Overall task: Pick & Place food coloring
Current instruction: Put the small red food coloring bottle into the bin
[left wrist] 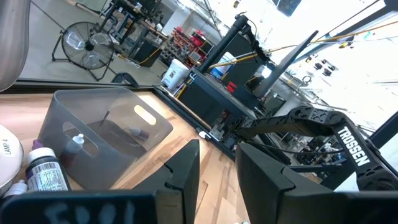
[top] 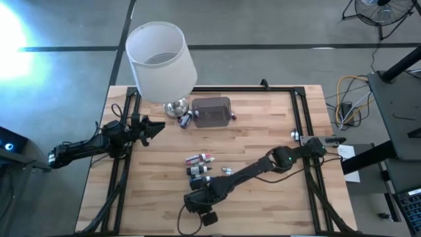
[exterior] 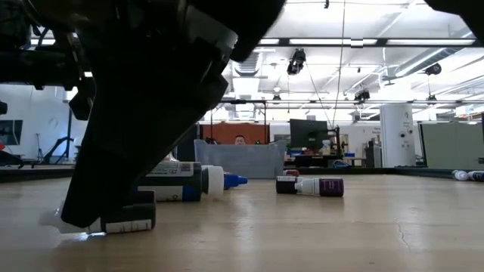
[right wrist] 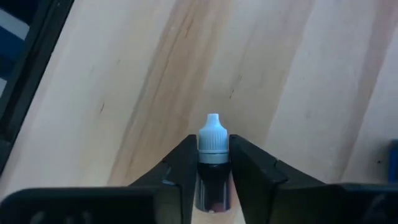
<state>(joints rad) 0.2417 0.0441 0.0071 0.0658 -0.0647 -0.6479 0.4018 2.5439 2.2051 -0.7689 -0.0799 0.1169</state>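
At the left edge of the table point(top: 276, 131) the left gripper point(top: 158, 127) waits, raised and pointing toward the lamp point(top: 161, 62); its wrist view shows the jaws parted with nothing between them. Just beyond it, past the lamp's chrome base, stands the translucent grey box point(top: 212, 111), with a bottle or two lying against its left side and at least one small bottle visible through its wall in the left wrist view.

Nearer the middle of the table, a loose cluster of food coloring bottles point(top: 198, 164) lies on its side on the wood, with a small separate piece point(top: 227, 170) just to its right.

The right arm reaches diagonally across from the right edge, and the right gripper point(right wrist: 212, 163) sits low at the front of the table, below that cluster. Its jaws are closed on one dark bottle with a pale cap point(right wrist: 212, 155), the cap poking out between the fingertips point(right wrist: 180, 165). The low view suggests the bottle is still at or just off the table surface.

So the pick looks done and setting the bottle down is the step in hand. The next move calls for a clean release onto the table, near the lying bottles without knocking them.
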